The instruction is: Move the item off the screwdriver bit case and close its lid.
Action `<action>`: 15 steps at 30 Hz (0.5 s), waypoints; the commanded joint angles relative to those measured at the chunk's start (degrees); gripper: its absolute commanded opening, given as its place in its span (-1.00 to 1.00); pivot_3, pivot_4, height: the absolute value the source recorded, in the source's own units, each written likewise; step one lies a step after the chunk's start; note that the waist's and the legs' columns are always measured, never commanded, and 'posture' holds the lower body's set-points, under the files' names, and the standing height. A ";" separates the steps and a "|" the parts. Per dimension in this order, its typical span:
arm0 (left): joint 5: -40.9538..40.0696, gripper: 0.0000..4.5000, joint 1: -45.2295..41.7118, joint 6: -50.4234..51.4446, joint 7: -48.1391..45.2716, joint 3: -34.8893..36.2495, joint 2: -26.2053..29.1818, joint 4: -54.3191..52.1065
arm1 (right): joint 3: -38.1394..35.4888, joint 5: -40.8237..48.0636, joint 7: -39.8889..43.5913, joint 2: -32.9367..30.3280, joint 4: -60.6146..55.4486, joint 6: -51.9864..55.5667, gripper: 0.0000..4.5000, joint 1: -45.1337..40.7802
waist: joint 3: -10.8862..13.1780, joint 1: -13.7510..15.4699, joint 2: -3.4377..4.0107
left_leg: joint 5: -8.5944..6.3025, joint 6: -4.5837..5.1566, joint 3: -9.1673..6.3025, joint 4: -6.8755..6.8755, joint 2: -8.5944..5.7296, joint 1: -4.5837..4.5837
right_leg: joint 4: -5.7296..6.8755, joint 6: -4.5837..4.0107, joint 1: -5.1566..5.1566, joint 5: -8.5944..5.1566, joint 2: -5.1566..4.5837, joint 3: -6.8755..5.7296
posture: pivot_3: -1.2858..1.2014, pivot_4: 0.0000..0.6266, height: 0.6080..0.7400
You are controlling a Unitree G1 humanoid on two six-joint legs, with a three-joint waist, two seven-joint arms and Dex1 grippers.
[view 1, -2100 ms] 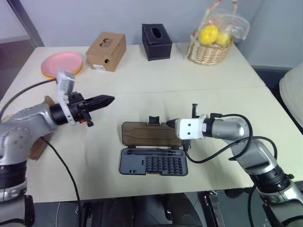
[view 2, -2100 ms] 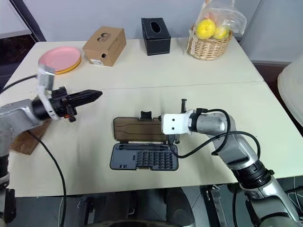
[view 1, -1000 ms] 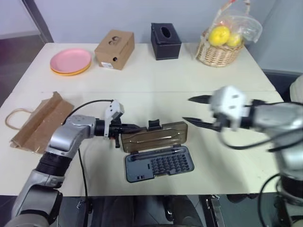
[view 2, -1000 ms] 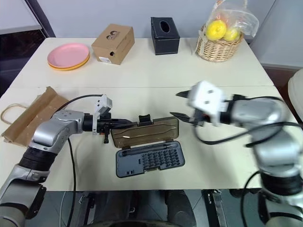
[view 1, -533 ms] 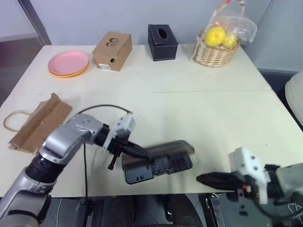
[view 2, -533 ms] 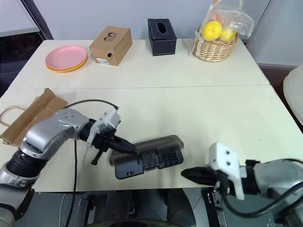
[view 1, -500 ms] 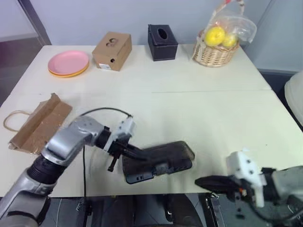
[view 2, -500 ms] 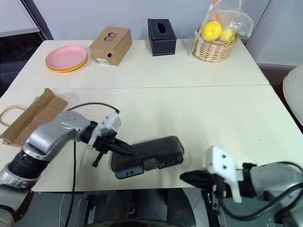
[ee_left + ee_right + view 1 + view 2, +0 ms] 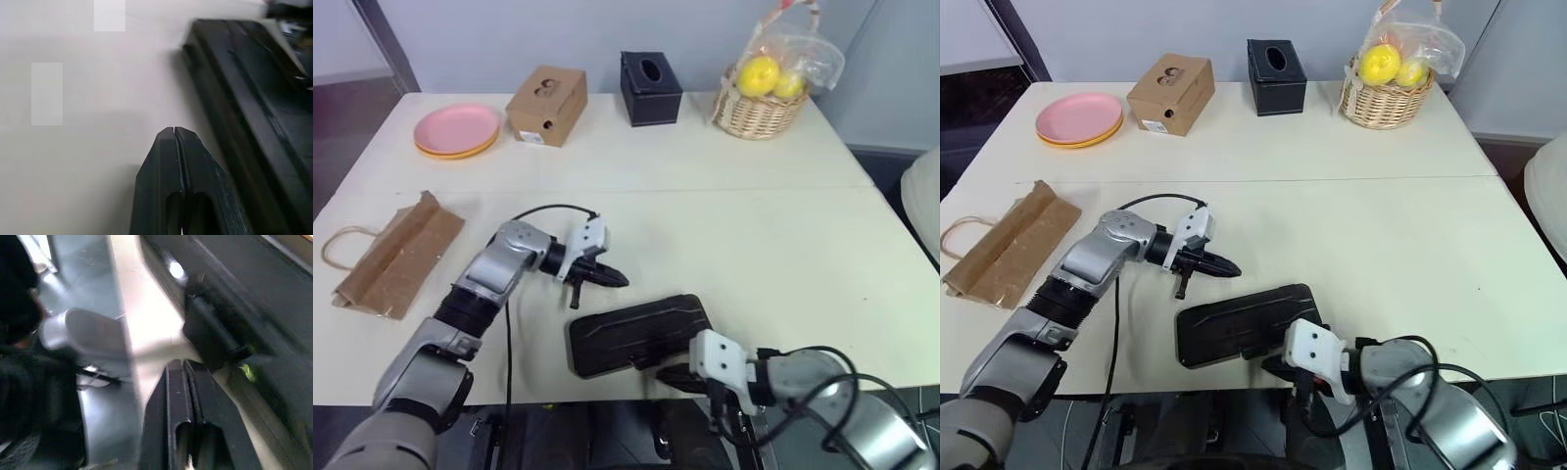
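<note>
The table (image 9: 783, 245) is carrying the paper bag (image 9: 396, 253) at its left edge, well apart from the screwdriver bit case (image 9: 638, 333), lying lidded near the front edge. Both the left gripper (image 9: 617, 280) and right gripper (image 9: 1271, 364) are sitting clenched, grasping nothing.

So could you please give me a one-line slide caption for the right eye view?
Closed bit case near the table's front edge, shut left gripper just behind it, paper bag set aside at left.
</note>
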 commanded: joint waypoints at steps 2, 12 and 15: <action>0.78 -1.00 1.20 -0.53 -5.32 -3.49 -0.06 -4.45 | 2.01 -8.94 -6.90 0.91 3.82 -3.89 -0.99 -1.40 | -0.04 -0.15 -0.03 | 0.00 0.00 -0.01 0.00 0.01 0.02 | 0.01 0.00 0.00 0.00 0.02 0.00 | 0.03 -0.52 1.00; 6.30 -0.89 -0.70 -4.61 2.26 0.54 -3.06 1.77 | -8.91 3.03 -1.97 1.19 -7.22 4.75 -0.76 4.26 | -0.67 0.63 -0.16 | 0.00 0.01 -0.02 0.02 0.15 0.28 | 0.06 -0.06 0.27 0.00 0.11 0.00 | 0.03 -0.52 1.00; 5.20 -0.43 -2.96 -6.61 0.16 5.55 1.58 4.89 | -16.92 11.21 3.83 -3.10 -11.31 6.15 -0.19 7.51 | -0.57 0.35 -0.31 | 0.00 0.01 -0.05 0.08 -0.01 0.03 | 0.02 -0.02 0.14 0.02 -0.03 0.04 | 0.03 -0.52 1.00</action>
